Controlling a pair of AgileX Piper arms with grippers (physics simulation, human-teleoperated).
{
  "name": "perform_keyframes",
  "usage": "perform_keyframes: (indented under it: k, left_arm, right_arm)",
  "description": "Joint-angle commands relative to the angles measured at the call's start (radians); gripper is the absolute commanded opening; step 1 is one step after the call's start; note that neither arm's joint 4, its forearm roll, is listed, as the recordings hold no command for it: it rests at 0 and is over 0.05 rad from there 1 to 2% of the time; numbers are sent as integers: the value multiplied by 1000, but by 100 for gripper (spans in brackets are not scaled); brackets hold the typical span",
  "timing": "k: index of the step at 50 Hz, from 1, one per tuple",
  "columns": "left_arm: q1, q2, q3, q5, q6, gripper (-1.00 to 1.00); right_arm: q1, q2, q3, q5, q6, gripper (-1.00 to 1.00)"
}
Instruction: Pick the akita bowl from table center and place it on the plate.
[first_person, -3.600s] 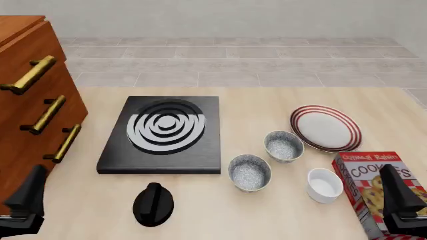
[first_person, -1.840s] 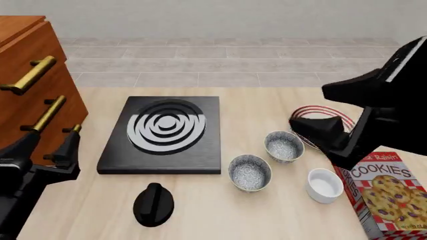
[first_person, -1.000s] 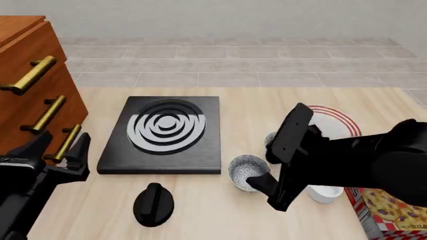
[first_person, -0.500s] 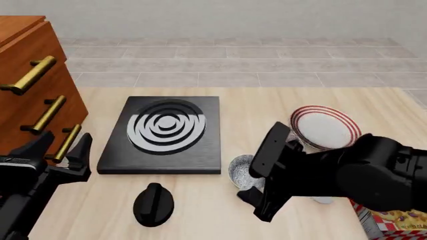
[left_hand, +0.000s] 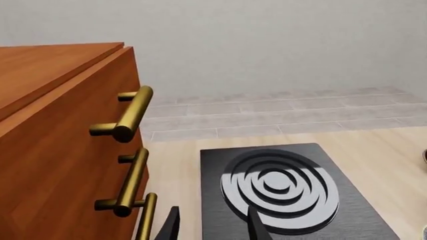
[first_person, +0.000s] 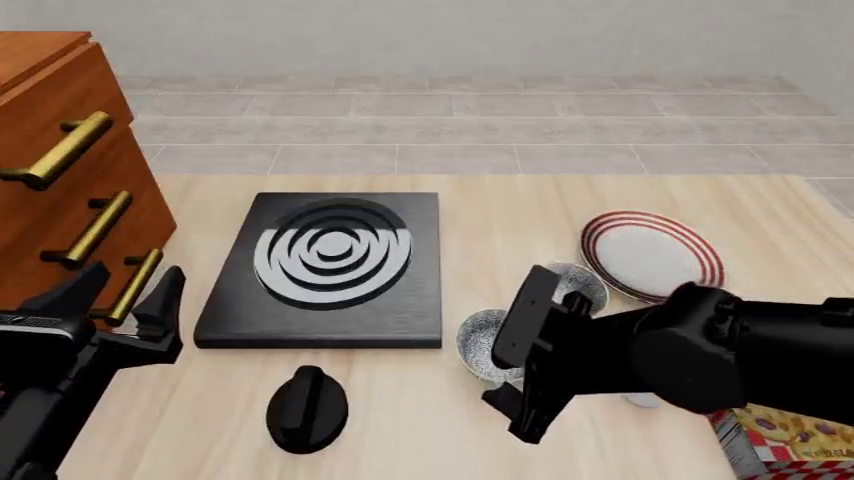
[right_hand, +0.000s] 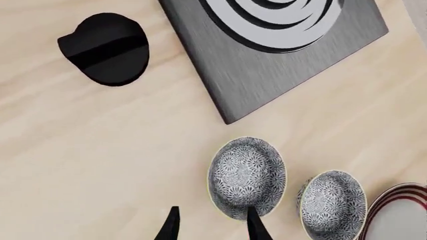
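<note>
Right tool (right_hand: 210, 225) has its tips spread, one tip overlapping the rim of your akita bowl (right_hand: 247, 176) | akita bowl sits on the surface (first_person: 400, 420) just off the black burner pad (first_person: 327, 268), twin bowl (right_hand: 332, 202) beside it | plate (first_person: 654, 252) beyond | left tool (left_hand: 210, 226) parted near the drawers (left_hand: 60, 150).

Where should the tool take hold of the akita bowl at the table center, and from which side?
Take the akita bowl by its thin rim, from above, one finger inside and one outside. It stands upright and open, and the right tool is already open beside it.
</note>
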Motion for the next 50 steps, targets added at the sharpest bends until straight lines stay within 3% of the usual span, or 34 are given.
perform_keyframes:
  k: [1, 19, 32, 50]
  left_arm:
    - [0, -2, 0, 0, 1, 100]
    - [-1, -2, 0, 0, 4, 100]
    - [-1, -1, 0, 0, 3, 100]
    - [-5, 0, 0, 0, 6, 100]
  right_arm:
    - [-42, 71, 20, -57, -83, 100]
    - [-73, 187, 32, -139, -154, 100]
    - [-41, 254, 13, -166, -120, 100]
    - [-54, 322, 1, -203, -115, 100]
